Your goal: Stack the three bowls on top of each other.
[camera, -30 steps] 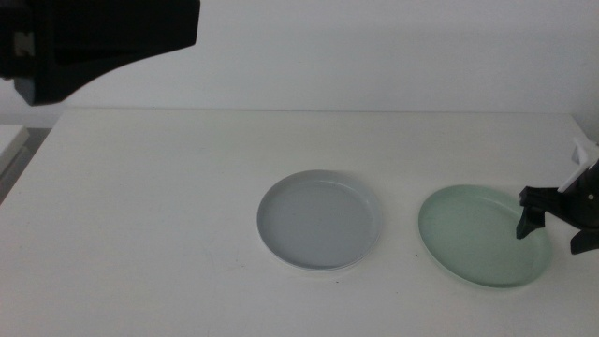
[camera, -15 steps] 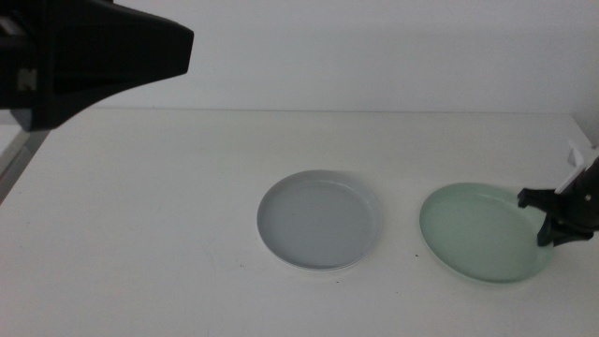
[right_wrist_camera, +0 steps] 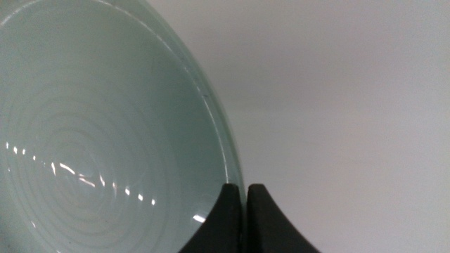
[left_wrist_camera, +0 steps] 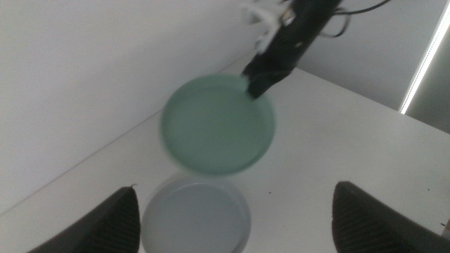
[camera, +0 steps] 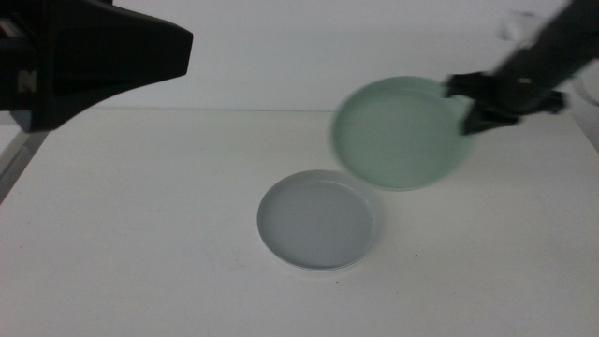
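Note:
The grey bowl (camera: 318,220) sits mid-table, nested in the white bowl (camera: 323,270), of which only a thin rim shows at the front. My right gripper (camera: 471,105) is shut on the rim of the mint green bowl (camera: 401,132) and holds it tilted in the air, behind and to the right of the grey bowl. The right wrist view shows the jaws (right_wrist_camera: 245,204) pinched on the mint bowl's (right_wrist_camera: 105,140) edge. My left gripper (left_wrist_camera: 234,188) is open and empty, high above the grey bowl (left_wrist_camera: 195,218); the left arm (camera: 84,56) is at the top left.
The white table (camera: 140,215) ends at a pale wall at the back. A dark gap shows past the table's left edge (camera: 11,159). The left wrist view also shows the right arm (left_wrist_camera: 288,39) and the mint bowl (left_wrist_camera: 216,125).
My right gripper has lifted the mint green bowl off the table at the right and carried it up and leftward, toward the stack. The left arm has barely moved.

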`<state>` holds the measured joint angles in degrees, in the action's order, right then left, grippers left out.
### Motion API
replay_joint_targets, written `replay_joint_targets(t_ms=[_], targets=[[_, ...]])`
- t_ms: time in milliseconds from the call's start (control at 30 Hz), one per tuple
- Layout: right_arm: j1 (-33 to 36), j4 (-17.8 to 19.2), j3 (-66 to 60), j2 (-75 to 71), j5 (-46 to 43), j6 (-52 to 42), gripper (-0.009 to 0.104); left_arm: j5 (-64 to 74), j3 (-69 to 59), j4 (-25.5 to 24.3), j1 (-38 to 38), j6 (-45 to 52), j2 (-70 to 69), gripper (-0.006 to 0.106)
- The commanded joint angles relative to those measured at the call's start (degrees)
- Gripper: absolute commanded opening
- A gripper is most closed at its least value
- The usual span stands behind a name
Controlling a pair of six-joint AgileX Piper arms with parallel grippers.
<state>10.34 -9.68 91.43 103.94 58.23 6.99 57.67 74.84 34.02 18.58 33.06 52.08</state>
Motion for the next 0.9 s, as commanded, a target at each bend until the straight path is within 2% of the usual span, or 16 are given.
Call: replay_joint_targets(t_ms=[0,200,333,667,867], targets=[[3.7,-0.74,2.6,2.27,0.92,1.12,-0.002,-0.08,-0.15,-0.02,0.26,-0.28,0.04,0.094],[10.35,-5.45,5.02,8.25,0.24,0.99,-0.002,-0.08,-0.15,-0.02,0.26,-0.28,0.04,0.094],[12.2,-5.95,5.02,11.11,0.39,0.99,-0.002,-0.08,-0.15,-0.02,0.26,-0.28,0.04,0.094],[12.52,-4.91,5.02,15.92,-1.5,0.99,-0.002,-0.08,-0.15,-0.02,0.26,-0.28,0.04,0.094],[12.52,-1.87,5.02,17.3,-1.5,0.99,-0.002,-0.08,-0.15,-0.02,0.26,-0.28,0.04,0.094]])
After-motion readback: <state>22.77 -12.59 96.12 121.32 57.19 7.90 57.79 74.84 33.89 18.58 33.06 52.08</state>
